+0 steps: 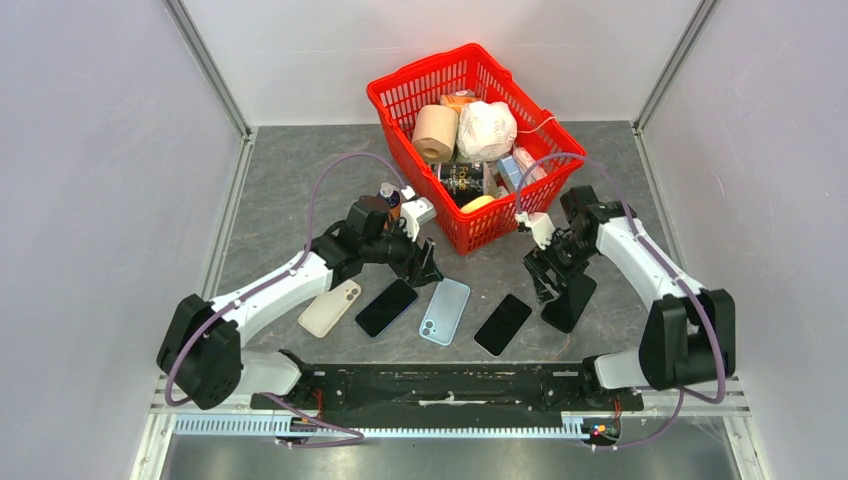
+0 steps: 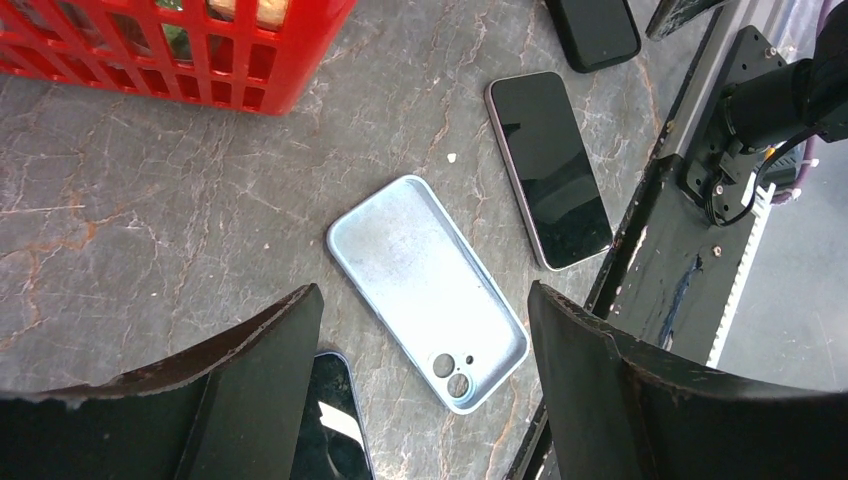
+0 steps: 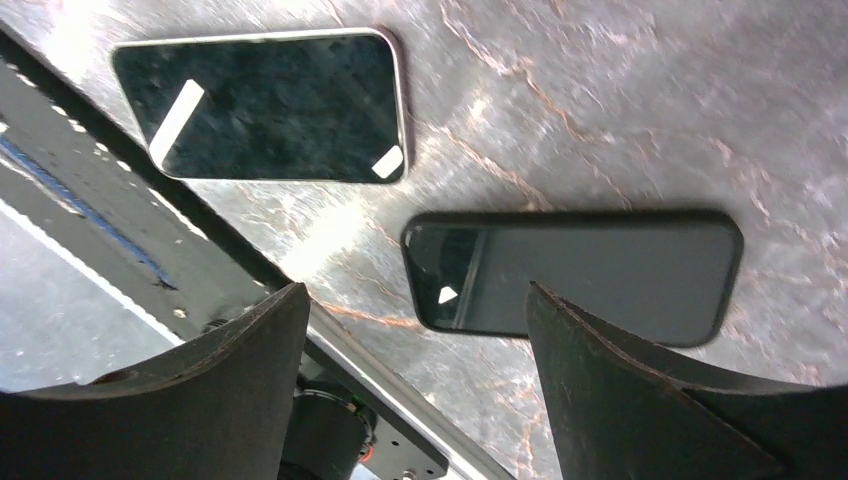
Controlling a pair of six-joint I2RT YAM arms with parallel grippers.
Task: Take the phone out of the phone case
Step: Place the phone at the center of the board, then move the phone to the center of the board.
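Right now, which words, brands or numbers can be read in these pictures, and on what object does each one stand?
None can be read.
The dark packet in the red basket bears pale print, too small to read.
The blue case shows no text.

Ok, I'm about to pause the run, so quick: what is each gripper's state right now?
Left gripper: open, holding nothing, above the light blue case.
Right gripper: open, holding nothing, above the black phone.
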